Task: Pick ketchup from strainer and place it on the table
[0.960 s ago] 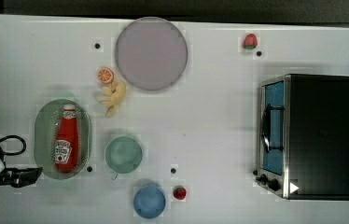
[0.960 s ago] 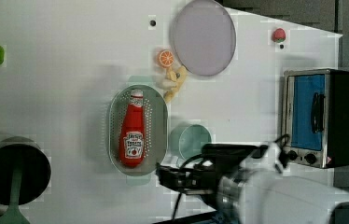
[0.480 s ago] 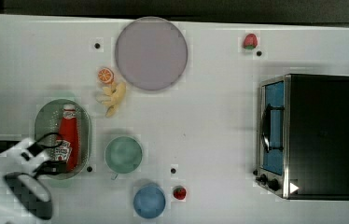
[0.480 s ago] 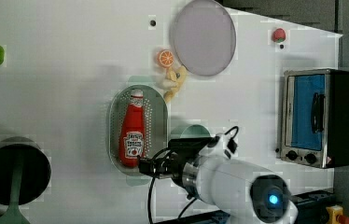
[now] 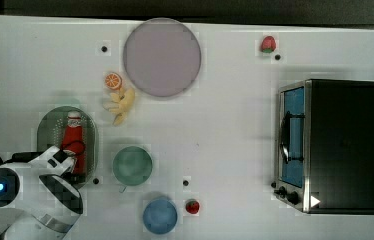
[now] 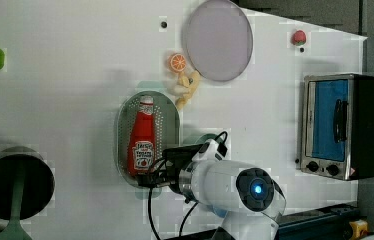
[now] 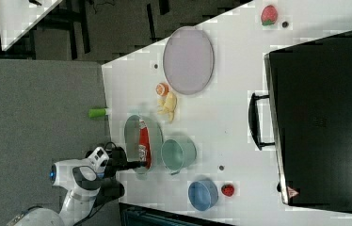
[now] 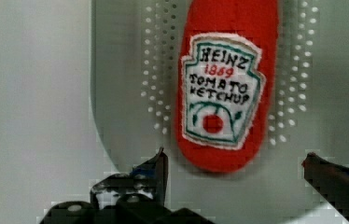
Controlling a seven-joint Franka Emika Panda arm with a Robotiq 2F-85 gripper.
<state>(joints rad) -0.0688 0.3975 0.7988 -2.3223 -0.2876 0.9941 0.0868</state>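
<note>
Ketchup, a small red squeeze bottle [image 8: 226,88] with white label, lies in the pale green perforated oval strainer [image 6: 170,125] on the white counter [image 5: 225,125]. Hand [image 8: 233,175] hovers at its base, fingers spread wide, gripping nothing.

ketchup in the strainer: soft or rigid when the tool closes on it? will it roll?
Probably soft: in the wrist view the ketchup has a stitched label and fuzzy edges, like a plush toy, so it may squash and bend. Likely light for its size. Lying flat along the strainer, it looks unlikely to roll. The open tool straddles its base end.
</note>
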